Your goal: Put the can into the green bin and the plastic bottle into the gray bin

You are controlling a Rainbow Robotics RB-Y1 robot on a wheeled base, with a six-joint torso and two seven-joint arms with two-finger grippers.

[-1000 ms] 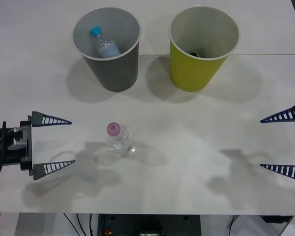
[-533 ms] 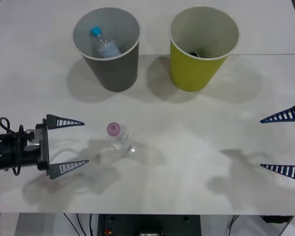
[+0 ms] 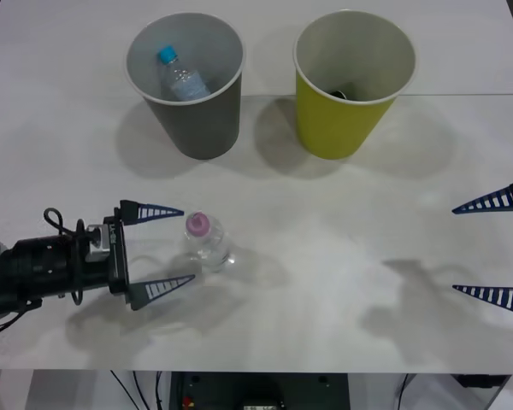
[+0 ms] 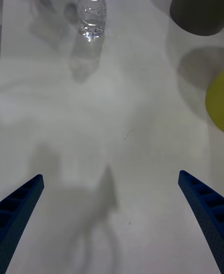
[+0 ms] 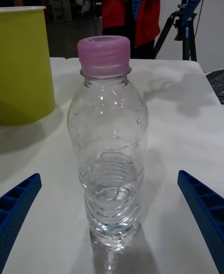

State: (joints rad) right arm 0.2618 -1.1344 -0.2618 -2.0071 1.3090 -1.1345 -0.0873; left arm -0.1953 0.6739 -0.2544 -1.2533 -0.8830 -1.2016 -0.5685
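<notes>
Standing upright on the white table [image 3: 325, 282], the plastic bottle [image 3: 207, 243] sits toward the near edge, left of the middle, its pink cap [image 3: 197, 224] on top. The left gripper [image 3: 158, 251] reaches in from the left edge with its blue fingers [image 3: 150, 210] spread wide apart, their tips level with the bottle's left side, one on the far side and one on the near side, neither touching it; in the left wrist view the bottle [image 5: 111, 152] stands centred between the two fingers with bare tabletop on both sides. The gray bin [image 3: 188, 81] stands near the far edge on the left, with a blue-capped bottle [image 3: 179, 77] lying inside it. The green bin [image 3: 350, 81] stands just beside it to the right, apart from it, with something dark at its bottom. A wide stretch of bare table lies between the bottle and both bins. The right gripper [image 3: 494, 248] waits at the right edge, fingers wide apart, with bare table before it.
</notes>
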